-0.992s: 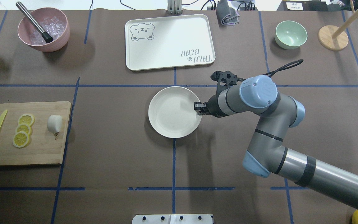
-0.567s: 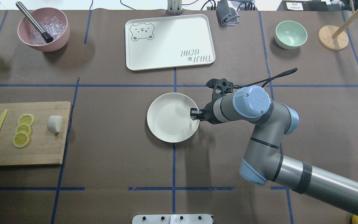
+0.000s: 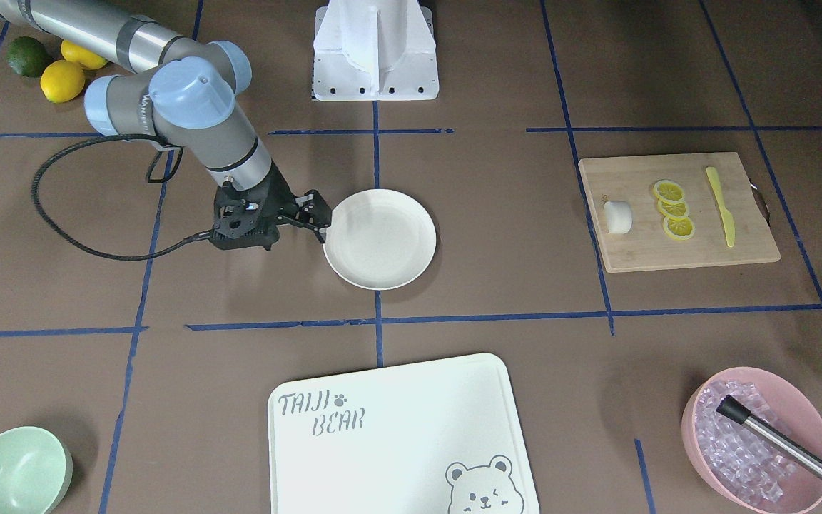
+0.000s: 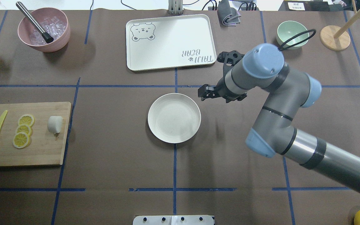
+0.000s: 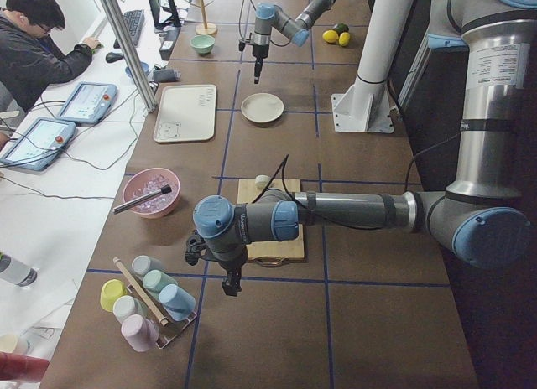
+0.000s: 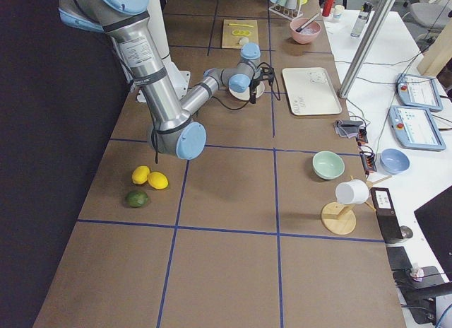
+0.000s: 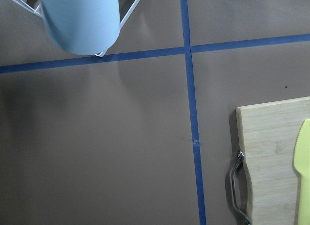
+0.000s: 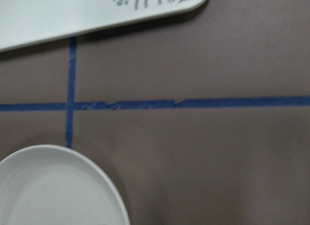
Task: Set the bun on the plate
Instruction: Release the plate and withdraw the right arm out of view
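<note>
Plate central, reachable by 2 arms; bun on board, L side; R gripper off rim, fingers apart, empty; L gripper empty, open or closed: can't tell.

The round shallow plate is plain cream-white, the stubby bun plain white, the lemon slices yellow, the desk brown, gridded with blue tape.

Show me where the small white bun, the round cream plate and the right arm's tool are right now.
small white stubby bun [image 4: 55,124], overhead view, middle of its upper side.
round cream-white plate [image 4: 173,118], overhead view, bare centre of its well.
right tool [image 4: 201,94], overhead view, midway between its fingertips.
</note>
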Motion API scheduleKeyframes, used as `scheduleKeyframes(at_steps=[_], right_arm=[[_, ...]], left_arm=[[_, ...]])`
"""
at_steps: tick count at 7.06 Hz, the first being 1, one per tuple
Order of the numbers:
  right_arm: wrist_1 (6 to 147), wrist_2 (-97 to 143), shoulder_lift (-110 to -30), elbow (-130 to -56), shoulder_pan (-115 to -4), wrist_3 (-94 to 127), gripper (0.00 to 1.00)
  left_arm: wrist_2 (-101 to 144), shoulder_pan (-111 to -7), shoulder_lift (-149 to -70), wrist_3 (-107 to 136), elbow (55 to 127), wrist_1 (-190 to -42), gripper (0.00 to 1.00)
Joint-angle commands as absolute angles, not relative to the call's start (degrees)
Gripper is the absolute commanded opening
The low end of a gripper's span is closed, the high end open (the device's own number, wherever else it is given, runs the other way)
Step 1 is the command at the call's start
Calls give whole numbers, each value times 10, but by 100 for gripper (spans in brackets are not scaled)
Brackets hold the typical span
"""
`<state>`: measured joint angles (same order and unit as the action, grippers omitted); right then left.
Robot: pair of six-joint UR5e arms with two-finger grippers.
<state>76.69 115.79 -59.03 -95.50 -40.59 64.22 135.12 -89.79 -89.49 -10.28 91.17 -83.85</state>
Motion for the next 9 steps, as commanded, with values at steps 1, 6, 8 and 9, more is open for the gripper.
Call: scheduleKeyframes(at_steps=[1, 6, 8, 9], right_arm=[[930, 1225, -601, -991, -527, 432, 100], [969, 1289, -876, -1059, -770, -5, 100], [970, 1328, -978, -1054, -864, -76, 100], [969, 1328, -991, -1056, -880, -75, 100]], left_arm=[[1350, -895, -896, -101, 914, -838, 100], [1350, -894, -904, -99, 917, -931, 100], [1352, -893, -904, -92, 920, -1008, 100], [1353, -888, -911, -38, 918, -1019, 100]])
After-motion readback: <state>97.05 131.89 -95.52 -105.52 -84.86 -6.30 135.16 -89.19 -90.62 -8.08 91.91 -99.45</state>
